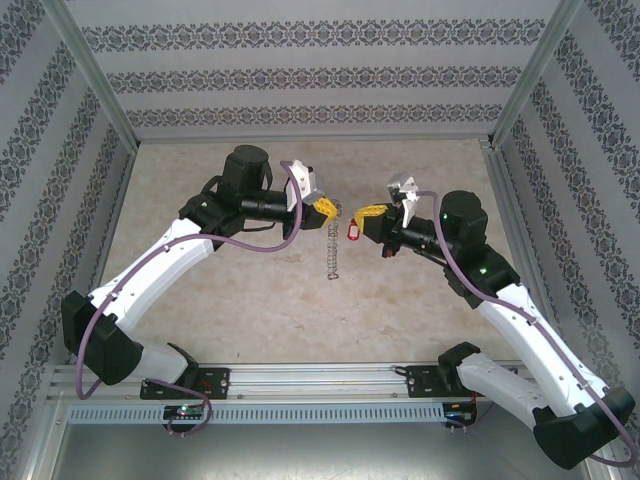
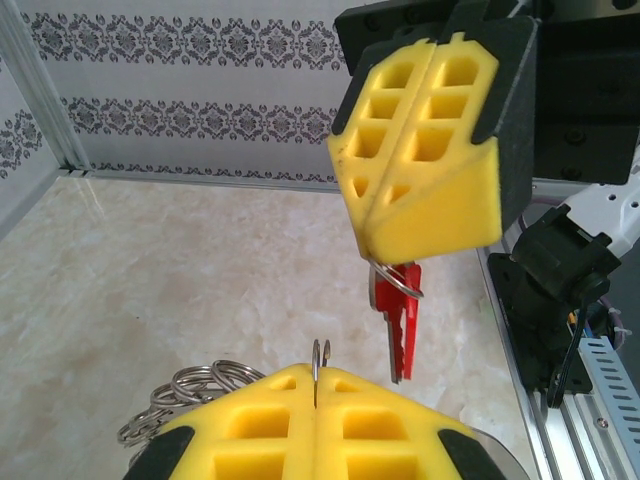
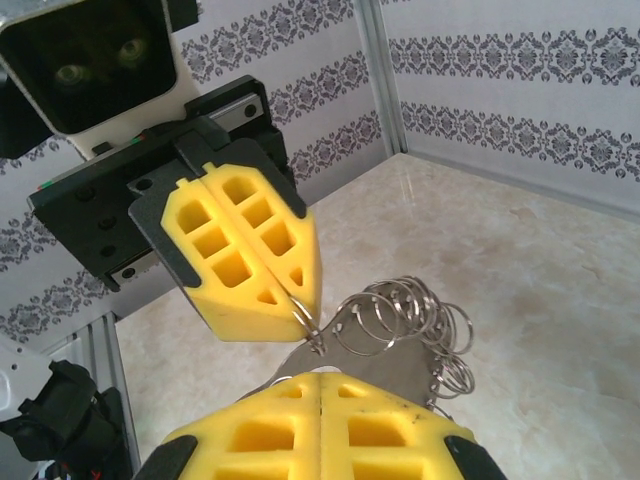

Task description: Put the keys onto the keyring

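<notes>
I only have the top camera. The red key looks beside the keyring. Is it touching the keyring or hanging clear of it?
Observer: Clear. In the left wrist view the red key hangs from the shut right gripper, a gap away from the keyring.
Operator: How is the keyring held?
Observer: The left gripper is shut on one end ring, which pokes out of its tip; the other rings dangle in a bunch.
Operator: Anything on the key's head?
Observer: A small ring passes through it.

Bright, even light, with faint soft shadows and pale glare on the glossy beige marbled tabletop [image 3: 540, 280], upper centre.
</notes>
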`<action>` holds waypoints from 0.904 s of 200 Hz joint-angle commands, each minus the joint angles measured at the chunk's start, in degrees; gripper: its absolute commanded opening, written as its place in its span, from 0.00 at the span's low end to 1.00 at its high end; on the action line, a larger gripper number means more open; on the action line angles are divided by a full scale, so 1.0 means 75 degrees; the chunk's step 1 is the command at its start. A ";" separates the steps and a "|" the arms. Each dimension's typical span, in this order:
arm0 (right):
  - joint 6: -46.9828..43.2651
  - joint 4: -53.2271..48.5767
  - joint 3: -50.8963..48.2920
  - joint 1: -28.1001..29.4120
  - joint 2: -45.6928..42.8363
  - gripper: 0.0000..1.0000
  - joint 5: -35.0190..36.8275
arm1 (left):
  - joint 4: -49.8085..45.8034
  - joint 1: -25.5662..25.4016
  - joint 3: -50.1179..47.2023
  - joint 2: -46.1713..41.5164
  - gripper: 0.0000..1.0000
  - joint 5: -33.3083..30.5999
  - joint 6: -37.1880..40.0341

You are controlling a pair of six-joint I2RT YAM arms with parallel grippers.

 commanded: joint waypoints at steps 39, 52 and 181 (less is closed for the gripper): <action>-0.0924 0.0023 0.0062 0.0773 -0.0138 0.00 0.1579 | 0.0125 -0.0063 0.0362 0.0135 0.00 0.0133 -0.0084; -0.1116 0.0009 0.0077 0.0984 -0.0148 0.00 0.2010 | 0.0086 -0.0075 0.0396 0.0152 0.00 0.0129 -0.0086; -0.2427 0.0402 0.0095 0.2212 -0.0220 0.00 0.4342 | -0.0072 -0.0127 0.0501 0.0256 0.00 0.0094 -0.0077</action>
